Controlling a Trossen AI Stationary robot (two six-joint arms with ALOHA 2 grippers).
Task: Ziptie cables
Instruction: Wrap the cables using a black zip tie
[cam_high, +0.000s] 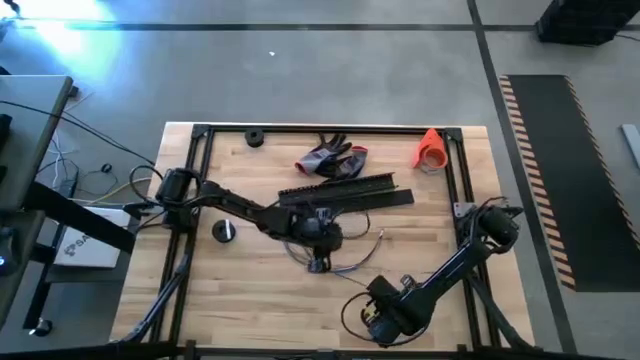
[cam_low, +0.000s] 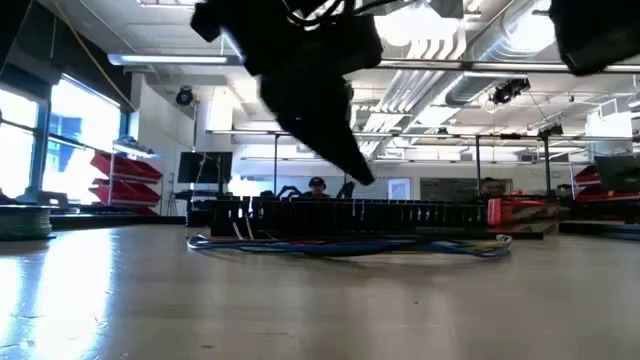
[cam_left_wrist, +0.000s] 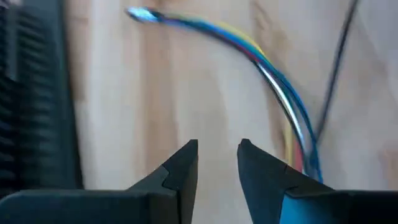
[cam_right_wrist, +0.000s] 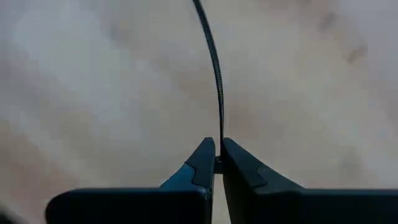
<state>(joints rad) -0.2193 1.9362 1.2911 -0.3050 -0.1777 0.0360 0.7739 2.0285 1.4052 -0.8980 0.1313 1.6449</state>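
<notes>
Pale wood of the table (cam_high: 250, 290) carries the cables (cam_high: 345, 262), which lie as a loose loop just in front of the black slotted strips (cam_high: 345, 190), taken here as the landmark. In the left wrist view the cables (cam_left_wrist: 283, 93) are seen as a curved bundle of blue, yellow, white and reddish wires, with one free end reaching toward the strips (cam_left_wrist: 31, 93).

The left hand (cam_high: 318, 265) is poised directly over the loop, just in front of the strips' middle. Its fingers (cam_left_wrist: 180, 171) are held slightly apart and nothing is between them. The bundle passes just beside one fingertip and runs on ahead of the hand, so its long axis lies roughly along the hand's line of sight rather than across the gap. By that reading, a sideways shift or a turn of the wrist would be needed before the wires could be gathered.

The right hand (cam_high: 372, 322) is placed well in front of the strips, near the table's front edge and apart from the loop. Its fingers (cam_right_wrist: 202, 165) are pressed together on a thin black tie (cam_right_wrist: 216, 81), which rises in a slight curve from between them. The left hand is judged much the nearer to the cables; the tie would have to be carried back toward the strips to reach them.

No brand, label or writing can be read on the table.
</notes>
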